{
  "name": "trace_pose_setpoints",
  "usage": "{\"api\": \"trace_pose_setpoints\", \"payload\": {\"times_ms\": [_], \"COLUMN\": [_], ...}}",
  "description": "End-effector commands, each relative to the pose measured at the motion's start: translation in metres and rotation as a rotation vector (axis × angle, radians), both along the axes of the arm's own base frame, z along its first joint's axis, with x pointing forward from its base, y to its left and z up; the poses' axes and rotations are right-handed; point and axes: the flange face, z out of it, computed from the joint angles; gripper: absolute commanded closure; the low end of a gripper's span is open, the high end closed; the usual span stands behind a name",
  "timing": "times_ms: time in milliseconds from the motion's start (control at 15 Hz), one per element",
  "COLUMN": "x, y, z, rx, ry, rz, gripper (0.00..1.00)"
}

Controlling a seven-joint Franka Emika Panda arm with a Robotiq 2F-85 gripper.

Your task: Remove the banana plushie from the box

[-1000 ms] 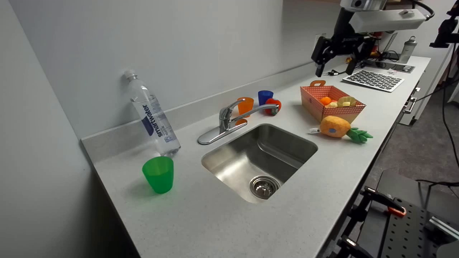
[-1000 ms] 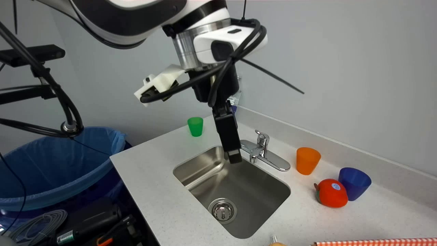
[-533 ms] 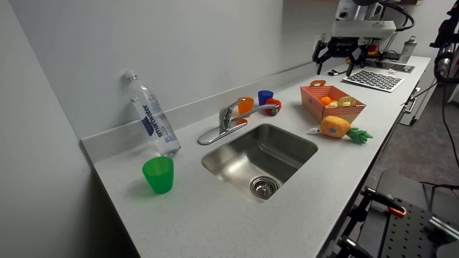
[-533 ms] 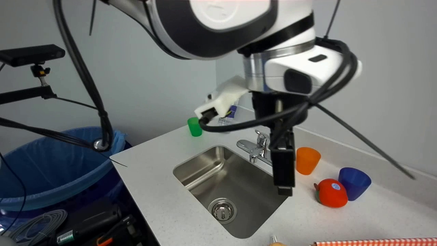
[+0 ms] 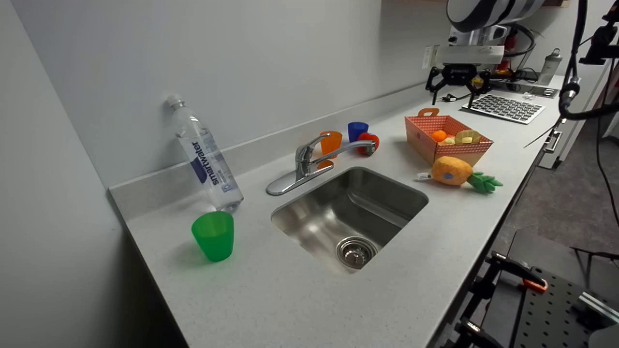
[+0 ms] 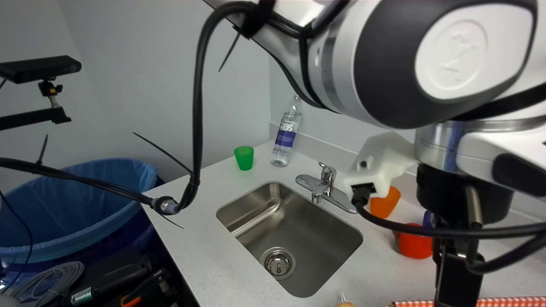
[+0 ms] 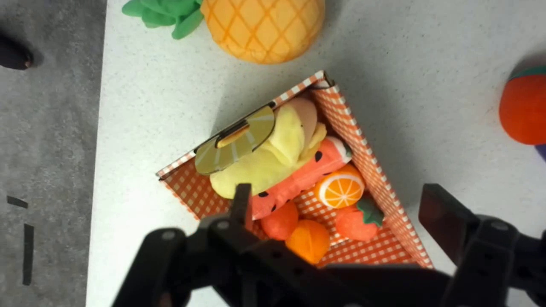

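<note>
The banana plushie [image 7: 251, 172] is pale yellow and lies in the box [image 7: 386, 196] along its wall with the cut-out handle, partly under that handle. In an exterior view only a bit of the banana plushie [image 5: 448, 141] shows inside the orange-red checked box [image 5: 420, 140]. In an exterior view only the box's rim [image 6: 516, 302] shows. My gripper [image 7: 339, 196] is open and empty, with its fingers wide apart. It hangs above and behind the box in an exterior view [image 5: 452, 103]. One fingertip [image 7: 243, 198] appears near the banana's lower end in the wrist view.
A watermelon slice toy [image 7: 294, 179], an orange half [image 7: 341, 189] and several small fruits share the box. A pineapple toy [image 5: 452, 171] lies beside it. A red toy [image 7: 527, 111], cups, a faucet [image 5: 304, 164] and a sink [image 6: 298, 238] stand further along the counter.
My arm has moved down and toward the box, rightward in an exterior view, uncovering the bottle there. The gripper has turned to point more straight down. The fingers remain open; the objects have not moved.
</note>
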Motion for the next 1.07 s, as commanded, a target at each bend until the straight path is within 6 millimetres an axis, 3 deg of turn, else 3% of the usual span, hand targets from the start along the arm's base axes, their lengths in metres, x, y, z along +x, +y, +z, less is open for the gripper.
{"api": "trace_pose_setpoints", "payload": {"times_ms": [0, 533, 1000], "x": [0.02, 0.027, 0.013], "y": [-0.03, -0.041, -0.048], "z": [-0.022, -0.076, -0.109], "rx": [-0.039, -0.079, -0.106], "ry": [0.039, 0.13, 0.214], "rz": [-0.099, -0.187, -0.231], "gripper": [0.0, 0.0, 0.0]}}
